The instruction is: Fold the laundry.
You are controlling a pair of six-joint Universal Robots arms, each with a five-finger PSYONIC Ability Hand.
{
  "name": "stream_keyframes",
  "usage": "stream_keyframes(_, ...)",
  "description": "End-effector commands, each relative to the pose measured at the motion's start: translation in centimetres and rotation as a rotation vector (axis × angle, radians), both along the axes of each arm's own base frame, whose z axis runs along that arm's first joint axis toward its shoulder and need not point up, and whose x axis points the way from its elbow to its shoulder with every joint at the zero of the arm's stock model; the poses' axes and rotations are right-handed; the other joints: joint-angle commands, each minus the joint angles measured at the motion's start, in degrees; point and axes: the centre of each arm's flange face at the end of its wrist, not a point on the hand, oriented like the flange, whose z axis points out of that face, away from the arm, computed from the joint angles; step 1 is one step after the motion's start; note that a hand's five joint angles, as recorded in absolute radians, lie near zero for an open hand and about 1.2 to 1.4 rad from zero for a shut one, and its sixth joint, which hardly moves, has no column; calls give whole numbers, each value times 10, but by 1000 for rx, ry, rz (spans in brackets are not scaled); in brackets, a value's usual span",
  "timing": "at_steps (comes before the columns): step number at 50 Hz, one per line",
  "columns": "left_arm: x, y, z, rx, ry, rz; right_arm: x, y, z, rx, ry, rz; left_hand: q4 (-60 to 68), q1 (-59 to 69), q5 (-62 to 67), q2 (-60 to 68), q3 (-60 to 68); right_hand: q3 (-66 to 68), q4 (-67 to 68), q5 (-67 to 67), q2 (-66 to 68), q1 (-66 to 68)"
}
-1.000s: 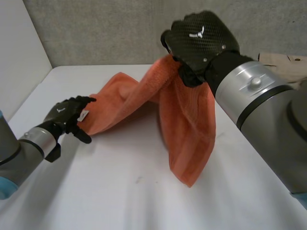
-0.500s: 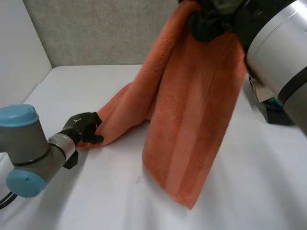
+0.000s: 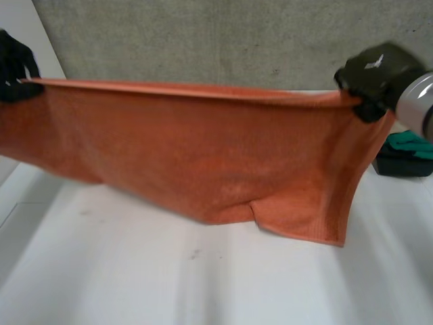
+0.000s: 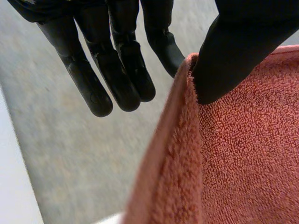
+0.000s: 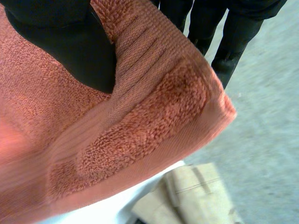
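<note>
Towel, orange terry cloth with a flat woven hem [image 3: 203,156]: hanging as a wide sheet above the white table [image 3: 203,291], upper hem running taut from 10 o'clock to 2 o'clock in the head view. A second ago it was hanging bunched and twisted, one end low on the table; now it is spreading open to its full length.

Left hand, black [image 3: 15,64]: holding the towel's upper corner at 10 o'clock, having risen from the table surface. In its wrist view the thumb [image 4: 233,51] is pressing the hem in a pinch, while the other fingers [image 4: 121,70] are reaching straight past the cloth.

Right hand, black [image 3: 371,78]: gripping the opposite upper corner at 2 o'clock, lower and farther out than half a second ago. In its wrist view the thumb [image 5: 70,42] is clamping the woven band against fingers behind the cloth.

Lower edge: sagging unevenly, deepest toward 4 o'clock, with a small step near the middle; whether it is brushing the table cannot be told.

Black box with green contents [image 3: 402,154]: sitting at 3 o'clock, behind the towel's right edge.

Assessment: the shake-out appears to be finishing; the towel is now hanging open enough for laying flat or for a first fold.
</note>
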Motion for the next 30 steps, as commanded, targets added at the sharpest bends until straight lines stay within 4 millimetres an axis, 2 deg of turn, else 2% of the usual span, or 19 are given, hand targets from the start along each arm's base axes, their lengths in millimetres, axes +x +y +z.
stream_keyframes(1, -34, -42, -67, 116, -225, -55, 20, -38, -54, 69, 26, 2, 113, 128, 140, 115, 119, 120, 113, 124, 125, 161)
stream_keyframes(3, -39, -55, -74, 95, -280, -43, 26, -57, -64, 40, -17, -46, 113, 128, 140, 115, 119, 120, 113, 124, 125, 161)
stream_keyframes(4, -43, -71, -79, 66, -328, -18, 29, -63, -66, 22, -34, -63, 113, 128, 140, 115, 119, 120, 113, 124, 125, 161)
stream_keyframes(7, -48, -95, -78, 4, -377, 21, 37, -93, -63, -124, -125, -133, 113, 128, 140, 115, 119, 120, 113, 124, 125, 161)
stream_keyframes(8, -52, -110, -70, -55, -390, 50, 39, -100, -58, -174, -159, -147, 113, 128, 140, 115, 119, 120, 113, 124, 125, 161)
stream_keyframes(11, -57, -129, -49, -173, -368, 82, 43, -123, -31, -396, -321, -187, 113, 128, 140, 115, 119, 120, 113, 124, 125, 161)
stream_keyframes(12, -62, -139, -27, -292, -339, 98, 45, -126, -24, -449, -368, -185, 113, 128, 140, 115, 119, 120, 113, 124, 125, 161)
stream_keyframes(13, -64, -143, -17, -344, -323, 102, 45, -129, -14, -512, -418, -178, 113, 128, 140, 115, 119, 120, 113, 124, 125, 161)
stream_keyframes(15, -65, -148, 7, -456, -274, 122, 47, -134, 10, -681, -551, -143, 113, 128, 140, 115, 119, 120, 113, 124, 125, 161)
stream_keyframes(16, -67, -149, 28, -546, -208, 141, 47, -134, 16, -727, -587, -129, 113, 128, 140, 115, 119, 120, 113, 124, 125, 161)
stream_keyframes(18, -66, -147, 48, -620, -141, 161, 49, -133, 33, -855, -667, -82, 113, 128, 140, 115, 119, 120, 113, 124, 125, 161)
stream_keyframes(21, -59, -143, 71, -704, -37, 187, 52, -131, 38, -905, -696, -35, 113, 128, 140, 115, 119, 120, 113, 124, 125, 161)
stream_keyframes(23, -57, -141, 75, -709, -14, 186, 57, -132, 35, -882, -686, -2, 113, 128, 140, 115, 119, 120, 113, 124, 125, 161)
stream_keyframes(26, -58, -136, 68, -663, -7, 158, 59, -135, 23, -804, -668, 8, 113, 128, 140, 115, 119, 120, 113, 124, 125, 161)
stream_keyframes(29, -61, -132, 49, -581, -17, 111, 58, -138, 10, -736, -648, -10, 113, 128, 140, 115, 119, 120, 113, 124, 125, 161)
stream_keyframes(30, -63, -131, 41, -554, -22, 93, 56, -139, 0, -683, -631, -23, 113, 128, 140, 115, 119, 120, 113, 124, 125, 161)
